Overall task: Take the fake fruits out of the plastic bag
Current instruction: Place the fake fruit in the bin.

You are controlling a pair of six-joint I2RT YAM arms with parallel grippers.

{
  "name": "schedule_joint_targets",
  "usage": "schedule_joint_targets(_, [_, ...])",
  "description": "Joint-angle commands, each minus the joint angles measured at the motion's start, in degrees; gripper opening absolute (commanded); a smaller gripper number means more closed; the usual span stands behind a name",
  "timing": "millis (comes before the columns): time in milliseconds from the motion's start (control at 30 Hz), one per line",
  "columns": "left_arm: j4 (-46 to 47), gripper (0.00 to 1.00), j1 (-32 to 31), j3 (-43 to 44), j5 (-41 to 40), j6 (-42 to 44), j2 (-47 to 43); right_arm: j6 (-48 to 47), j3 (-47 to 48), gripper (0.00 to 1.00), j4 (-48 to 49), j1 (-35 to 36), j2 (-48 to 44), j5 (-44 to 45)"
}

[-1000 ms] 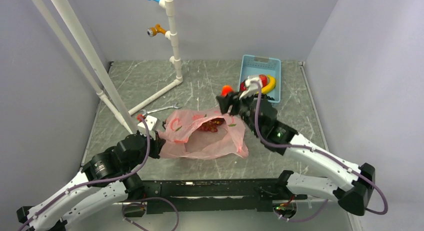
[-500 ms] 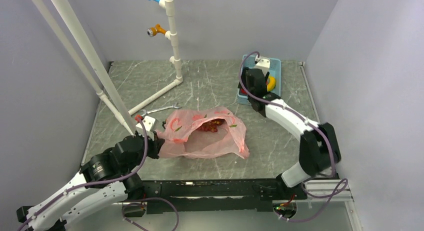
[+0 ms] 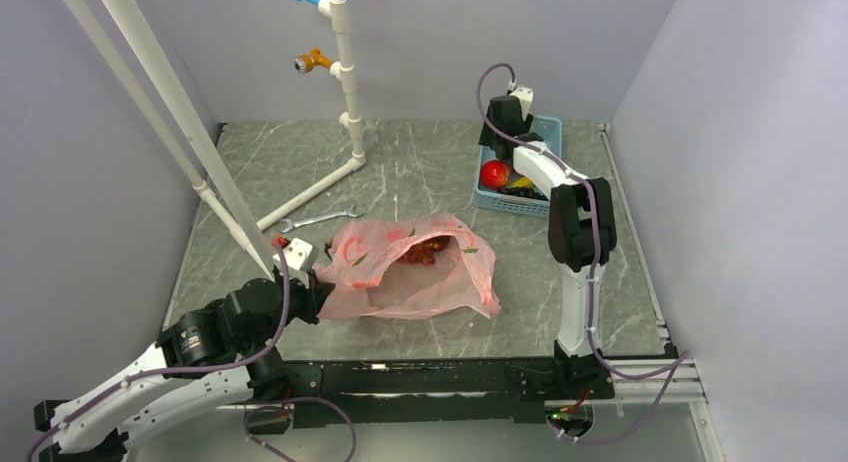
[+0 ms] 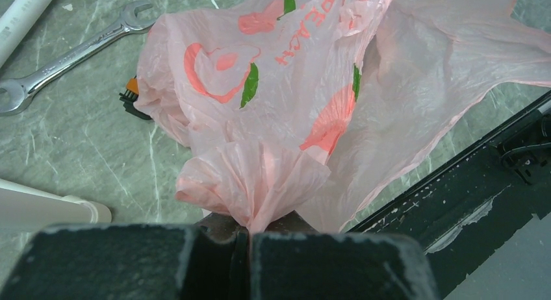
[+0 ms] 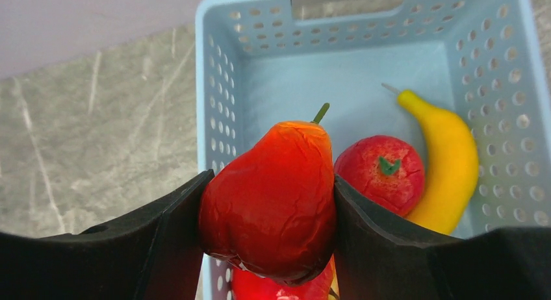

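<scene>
My right gripper [image 5: 268, 183] is clamped on a red pear-shaped fruit [image 5: 273, 209] above the blue basket [image 5: 224, 86] (a red round fruit [image 5: 380, 173] and a banana [image 5: 448, 163] lie inside). My left gripper [image 4: 242, 241] is closed tight on the bunched edge of the plastic bag [image 4: 279, 112], which lies on the table with reddish fruit [image 3: 425, 250] showing in its mouth

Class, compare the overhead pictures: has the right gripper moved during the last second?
Yes. The right gripper swung from beside the plastic bag toward the back, and is now over the blue basket, holding a red fruit.
</scene>
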Motion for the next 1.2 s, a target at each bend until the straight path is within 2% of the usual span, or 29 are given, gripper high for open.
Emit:
schedule_joint_targets(0, [1.4,0.0,-1.3,-0.2,-2.6,0.5,-0.8,-3.3,4.0,0.02,-2.4,0.1,2.1,-0.3])
schedule_joint_targets(33, [1.6,0.0,-1.5,-0.3,-2.6,0.4,-0.8,-3.8,4.1,0.08,-2.0,0.2,2.6,-0.5])
schedule_joint_targets(133, [1.5,0.0,-2.0,-0.5,-3.4,0.1,-0.1,-4.9,6.3,0.37,-3.3,-0.1,4.0,-1.1])
schedule_joint_targets(300, [1.3,0.0,-4.3,-1.2,-6.2,-1.2,0.3,-6.0,9.2,0.79,-6.4,-0.4,5.1,-2.4])
schedule_joint_targets(333, [0.8,0.0,-5.1,-1.0,-6.5,-1.7,0.2,-5.7,9.2,0.87,-7.0,-0.4,4.8,-2.3])
schedule_joint_targets(433, [-0.4,0.0,-8.0,-0.9,-8.9,-3.0,-1.2,-4.1,7.9,0.97,-9.3,-0.2,2.1,-2.1])
schedule_joint_targets(700, [-5.2,0.0,-9.2,3.1,-13.3,-2.0,-5.1,1.8,-10.9,0.99,-6.8,2.4,-15.8,-4.6])
schedule_joint_targets(833, [-3.7,0.0,-9.3,2.3,-12.7,-0.4,-5.8,2.1,-23.5,0.99,-2.5,7.8,-29.6,-5.1])
schedule_joint_targets(967, [-1.2,0.0,-9.2,1.1,-11.4,0.3,-4.2,0.7,-31.3,0.98,-1.7,13.8,-40.5,-7.0])
schedule_joint_targets(1167, [-1.2,0.0,-9.3,1.4,-10.0,0.1,1.9,-2.3,-41.9,0.93,2.9,20.7,-56.6,-18.7])
